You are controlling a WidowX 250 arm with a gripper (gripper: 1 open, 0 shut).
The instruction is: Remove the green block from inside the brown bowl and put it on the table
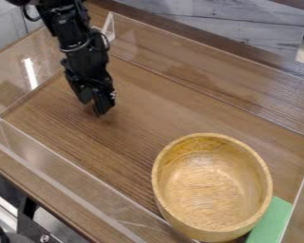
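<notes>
The brown bowl (pixel 212 187) stands on the table (pixel 180 104) at the lower right, and its hollow shows only bare wood. The green block is on the table beside the bowl: none lies in the bowl and nothing green shows at the fingers. My black gripper (pixel 96 102) hangs at the upper left, far from the bowl, with its tips low over the tabletop. The dark fingers (pixel 85 94) run together in this view, so the gap between them is unclear.
Low clear acrylic walls (pixel 66 180) edge the table at the front and left. The green block (pixel 279 224) shows at the bottom right corner beside the bowl, cut off by the frame. A grey wall and ledge run behind.
</notes>
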